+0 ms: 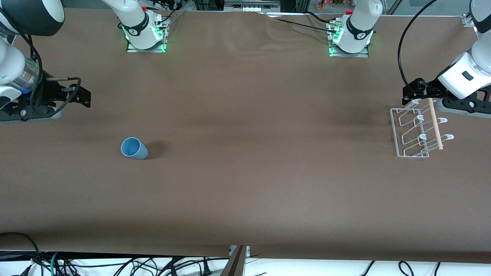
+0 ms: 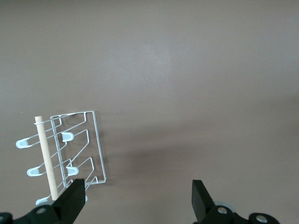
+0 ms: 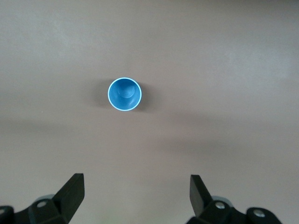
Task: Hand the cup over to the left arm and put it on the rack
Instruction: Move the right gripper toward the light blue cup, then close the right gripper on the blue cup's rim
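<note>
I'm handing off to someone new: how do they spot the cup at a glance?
On the brown table, look toward the right arm's end, nearer the front camera than the right gripper. The cup stands there alone, mouth up: small, light blue, tapered, with no handle.

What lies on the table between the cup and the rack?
Nothing: in the front view the brown table is bare between the cup and the rack.
</note>
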Tool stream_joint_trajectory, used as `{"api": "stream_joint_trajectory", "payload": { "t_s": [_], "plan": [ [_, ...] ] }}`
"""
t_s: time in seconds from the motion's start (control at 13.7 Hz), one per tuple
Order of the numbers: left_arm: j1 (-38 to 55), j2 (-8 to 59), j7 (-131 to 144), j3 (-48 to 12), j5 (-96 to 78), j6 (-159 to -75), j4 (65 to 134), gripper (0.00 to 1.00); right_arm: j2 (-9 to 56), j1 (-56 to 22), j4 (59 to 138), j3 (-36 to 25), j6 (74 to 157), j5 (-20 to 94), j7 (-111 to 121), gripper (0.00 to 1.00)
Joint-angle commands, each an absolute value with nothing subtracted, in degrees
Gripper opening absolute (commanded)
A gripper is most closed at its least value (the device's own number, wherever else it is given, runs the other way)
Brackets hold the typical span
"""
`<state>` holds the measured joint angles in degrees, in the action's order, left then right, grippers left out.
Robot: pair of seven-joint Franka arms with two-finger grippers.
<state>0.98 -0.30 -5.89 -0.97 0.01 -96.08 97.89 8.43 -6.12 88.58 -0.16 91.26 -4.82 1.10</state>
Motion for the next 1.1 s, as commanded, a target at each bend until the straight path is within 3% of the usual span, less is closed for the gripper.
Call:
{"api": "stream_joint_trajectory", "payload": {
  "t_s": [0.0, 0.51, 1.02],
  "plan": [
    [0.62, -0.44, -5.71, -1.41, 0.53, -95.98, 97.82, 1.0, 14.4, -5.01, 87.1, 0.35, 93.07, -5.89, 1.4, 1.0],
    [0.62, -0.44, -5.71, -1.32, 0.53, -95.98, 97.82, 1.0, 29.08, -3.78, 87.71, 0.35, 103.26, -3.96, 0.97, 1.0],
    [0.62, -0.44, -5.71, -1.32, 0.53, -95.98, 97.82, 1.0, 32.08, -2.9, 92.37, 0.35, 110.12, -0.88, 0.88, 1.0]
  ]
}}
